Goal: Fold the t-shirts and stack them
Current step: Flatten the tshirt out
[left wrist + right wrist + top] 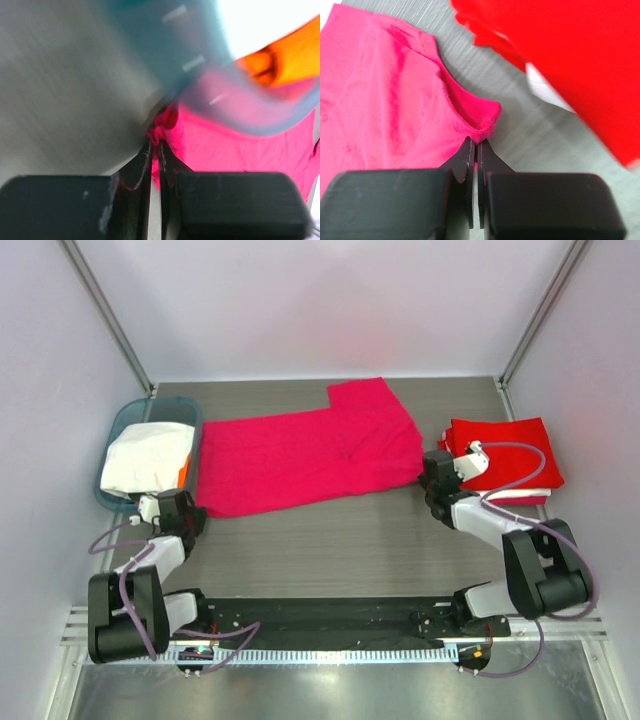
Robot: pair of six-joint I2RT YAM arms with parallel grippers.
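Teal basket [160, 408] holds white cloth [145, 460]; left gripper [156, 144] and right gripper [476, 144] pinch magenta t-shirt [300, 455].

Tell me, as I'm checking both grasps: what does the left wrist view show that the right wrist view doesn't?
Only the left wrist view shows the teal basket, blurred, with orange cloth inside it, and the left hand shut on a corner of the pink t-shirt beside that basket. Only the right wrist view shows the red t-shirts stacked, white cloth peeking out beneath them, and the right hand shut on another corner. Both show the pink t-shirt lying on the grey table, pinched at its edge.
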